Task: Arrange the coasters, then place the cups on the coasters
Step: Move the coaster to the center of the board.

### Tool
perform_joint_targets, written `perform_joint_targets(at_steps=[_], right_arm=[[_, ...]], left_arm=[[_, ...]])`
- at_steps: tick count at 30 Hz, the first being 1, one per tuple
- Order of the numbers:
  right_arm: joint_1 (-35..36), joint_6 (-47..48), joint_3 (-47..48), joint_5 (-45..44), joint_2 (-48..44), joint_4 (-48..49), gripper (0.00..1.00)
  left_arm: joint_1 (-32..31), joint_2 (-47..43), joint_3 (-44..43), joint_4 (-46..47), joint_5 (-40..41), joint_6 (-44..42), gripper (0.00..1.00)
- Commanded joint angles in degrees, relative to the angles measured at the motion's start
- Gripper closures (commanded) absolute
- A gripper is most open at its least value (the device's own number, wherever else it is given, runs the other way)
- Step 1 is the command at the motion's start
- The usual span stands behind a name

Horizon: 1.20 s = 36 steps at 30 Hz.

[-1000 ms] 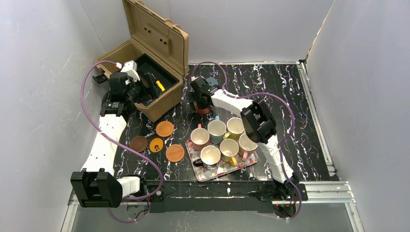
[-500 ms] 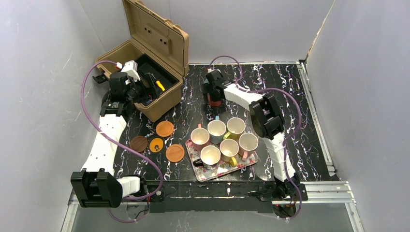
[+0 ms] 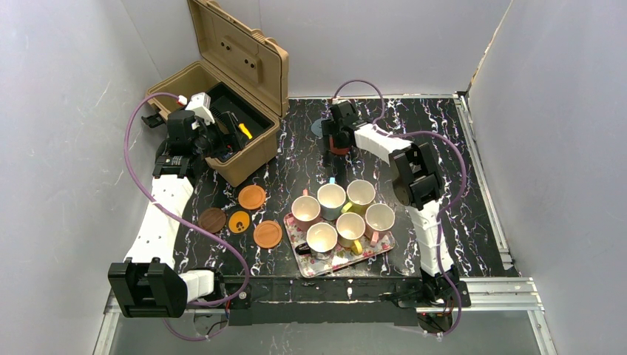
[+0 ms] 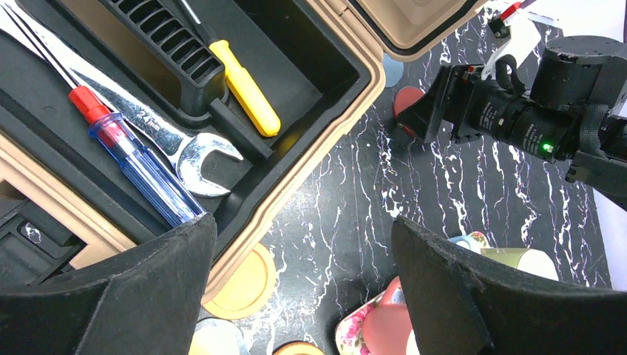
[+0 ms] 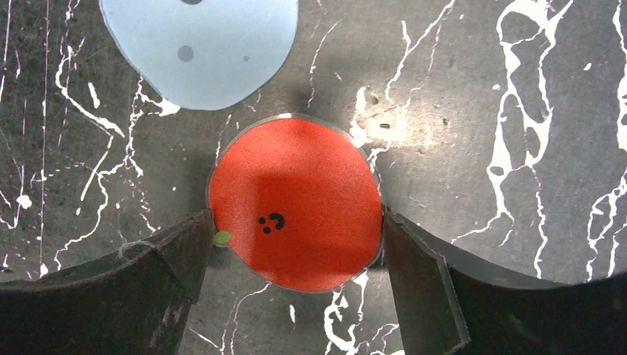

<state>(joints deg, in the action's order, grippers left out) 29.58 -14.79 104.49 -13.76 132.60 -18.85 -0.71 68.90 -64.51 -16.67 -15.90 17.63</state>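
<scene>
The right claw (image 5: 296, 222) pinches the red coaster (image 5: 296, 185) by opposite rim edges; thin, stiff and light, it probably slips easily.

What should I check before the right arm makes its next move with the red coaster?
1. Right gripper placed around the red coaster: ok, its fingers sit against opposite edges of the disc.
2. Red coaster flat on the table: ok.
3. Clear of the blue-grey coaster: ok, apart with no overlap.
4. Left gripper out of the way: ok, open above the toolbox.
5. Cups safely parked: ok, all six stand on the tray.
6. Grip firm enough to lift the thin disc: cannot tell.
</scene>
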Motion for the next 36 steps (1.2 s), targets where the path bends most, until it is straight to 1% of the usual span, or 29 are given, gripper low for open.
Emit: perform_joint_targets(at_steps=[1,13,36], right_arm=[[-2.2,0.4,-0.5,1.8,2.9,-1.7,0.16],[-4.3,0.6,2.8,5.6,6.3,-0.5,0.17],[-5.8,1.0,5.4,6.7,8.1,-0.2,0.17]], left_arm=[[0.0,-1.8,0.5,0.7,-1.4,-0.4,0.15],[0.0,-1.4,1.2,1.9,-1.7,-0.4,0.15],[0.0,-0.5,1.3,1.8,-1.3,-0.9,0.15]])
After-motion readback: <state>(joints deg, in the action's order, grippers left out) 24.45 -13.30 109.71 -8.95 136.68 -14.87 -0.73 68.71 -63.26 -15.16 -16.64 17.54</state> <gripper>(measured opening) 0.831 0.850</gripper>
